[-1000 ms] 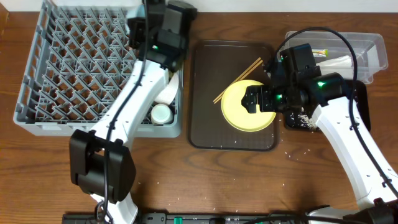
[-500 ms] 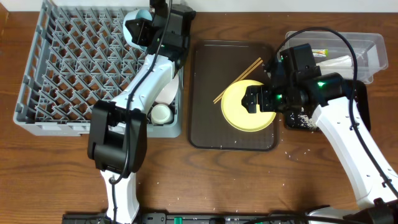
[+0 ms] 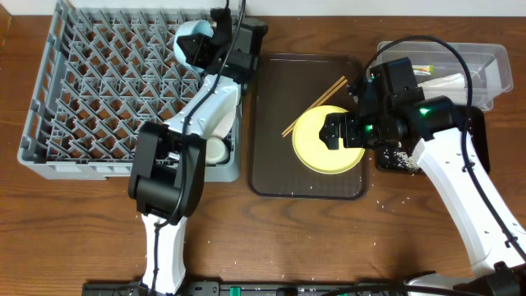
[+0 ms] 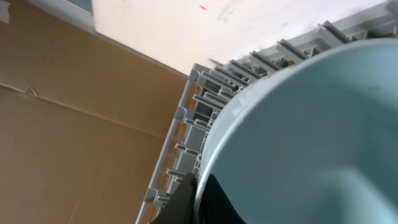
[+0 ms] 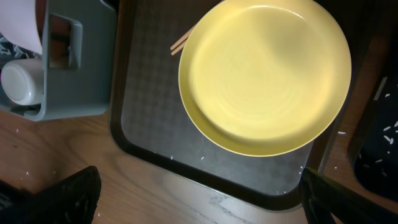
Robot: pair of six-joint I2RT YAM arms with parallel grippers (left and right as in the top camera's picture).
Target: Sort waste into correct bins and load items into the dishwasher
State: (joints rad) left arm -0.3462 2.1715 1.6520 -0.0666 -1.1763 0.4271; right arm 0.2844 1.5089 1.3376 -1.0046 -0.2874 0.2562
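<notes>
Roughly, the job is judged past halfway. Nearest, in the dish rack's (image 3: 49, 99) near corner beside the brown tray (image 3: 261, 156), the white cup (image 3: 214, 150) is already stowed, w/ what is taken for the white bowl (image 5: 18, 25) just behind it. On the brown tray the yellow plate (image 3: 316, 156) is not yet loaded. The right gripper (image 3: 342, 131) is hung over it, fingers spread wide, nothing held. Rice scraps (image 3: 401, 158) are seen in the black tray (image 3: 479, 140) alongside. Further back, the chopsticks (image 3: 316, 103) are left lying partly under the plate's rim. In the clear tub (image 3: 503, 62) the wrapper (image 3: 422, 69) and napkin (image 3: 448, 81) are already binned. Farthest, the light blue bowl (image 3: 191, 41) is pinched at its rim by the left gripper (image 3: 209, 49), fingers pressed onto it, above the rack's far corner, not set down yet. So approx. 3 items are left: bowl, plate, chopsticks.
</notes>
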